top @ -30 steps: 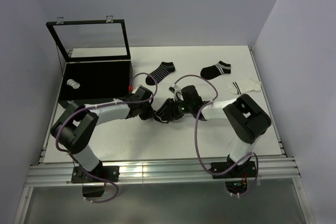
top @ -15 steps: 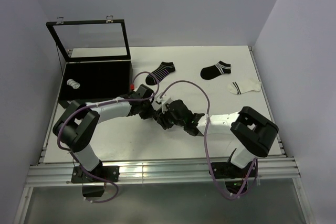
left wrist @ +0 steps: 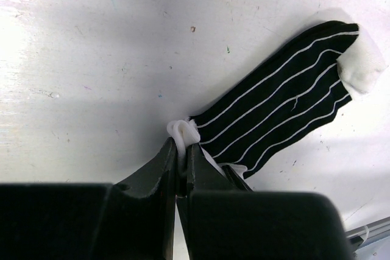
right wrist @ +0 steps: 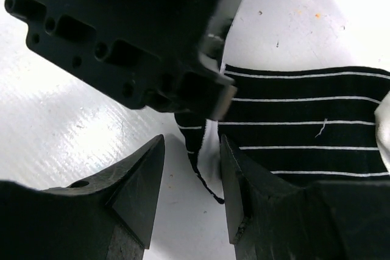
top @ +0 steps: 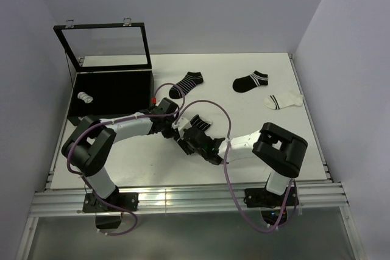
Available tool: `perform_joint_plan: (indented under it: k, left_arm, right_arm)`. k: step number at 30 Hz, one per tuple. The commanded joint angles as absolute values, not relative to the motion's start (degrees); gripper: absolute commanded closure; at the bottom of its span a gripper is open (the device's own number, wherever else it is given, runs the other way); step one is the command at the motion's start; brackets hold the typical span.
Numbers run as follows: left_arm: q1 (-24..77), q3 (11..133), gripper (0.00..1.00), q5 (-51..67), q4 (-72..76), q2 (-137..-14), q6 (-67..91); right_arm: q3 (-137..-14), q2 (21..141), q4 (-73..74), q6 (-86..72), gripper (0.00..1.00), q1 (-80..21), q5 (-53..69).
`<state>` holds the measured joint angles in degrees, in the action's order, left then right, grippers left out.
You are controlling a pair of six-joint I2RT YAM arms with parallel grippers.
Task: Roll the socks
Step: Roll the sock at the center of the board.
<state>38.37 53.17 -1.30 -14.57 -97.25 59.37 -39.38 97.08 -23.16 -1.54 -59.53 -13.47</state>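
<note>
A black sock with thin white stripes (left wrist: 280, 108) lies flat on the white table, its white toe (left wrist: 361, 68) at the far end. My left gripper (left wrist: 182, 145) is shut on this sock's white cuff. From above, the same sock (top: 198, 121) shows between the two wrists, with the left gripper (top: 173, 127) at its near end. My right gripper (right wrist: 192, 150) stands open just beside the left one, low over the table. A loose black edge of the sock (right wrist: 201, 150) hangs between its fingers without being pinched. The right gripper (top: 187, 137) is close in front of the sock.
Three more socks lie flat at the back: a black striped one (top: 186, 83), a black one with a striped cuff (top: 250, 81) and a white one (top: 284, 100). An open black box (top: 143, 89) at the left holds a rolled sock (top: 85, 97).
The right arm has swung its wrist from behind the sock round to the near side. Its jaws have widened. The left gripper keeps its hold and has barely moved.
</note>
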Motion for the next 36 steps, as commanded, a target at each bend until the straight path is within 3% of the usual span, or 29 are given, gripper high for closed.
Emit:
perform_joint_plan:
  k: [1,6,13,16,22,23,26,30,36]
  left_arm:
    - [38.5,53.35,0.97,-0.53,-16.79,-98.09,58.53]
    - [38.58,53.17,0.98,-0.53,-16.61,-97.82,58.97]
    - [38.5,51.95,0.92,0.44,-15.21,-97.12,60.64]
    - [38.5,51.42,0.85,0.26,-14.94,-96.16,61.34]
    - [37.44,48.7,0.57,-2.2,-12.93,-91.41,63.72]
    - [37.01,48.26,0.49,-2.28,-12.57,-89.93,64.07]
    - [36.04,45.98,0.38,-3.25,-11.25,-87.11,65.04]
    - [35.68,43.69,0.29,-4.13,-9.06,-84.2,65.83]
    - [35.77,39.82,0.27,-1.59,-2.13,-82.09,65.66]
  right_arm:
    - [-42.27,98.61,-25.58,-0.62,0.51,-61.08,-18.8]
    - [-42.72,100.46,-25.84,-0.62,0.58,-61.79,-20.48]
    - [-42.98,101.87,-24.08,-3.69,1.0,-61.7,-20.48]
    - [-41.31,100.29,-24.08,-5.79,1.0,-60.92,-16.81]
    - [-37.36,96.16,-24.17,-12.29,1.0,-54.24,-3.19]
    - [-37.09,95.8,-24.17,-13.09,1.0,-53.36,1.45]
    - [-36.74,96.85,-24.69,-16.34,1.0,-48.96,11.38]
    - [-35.33,98.61,-29.6,-20.56,1.0,-44.22,22.22]
    - [-32.7,102.65,-39.26,-30.04,1.0,-36.93,35.22]
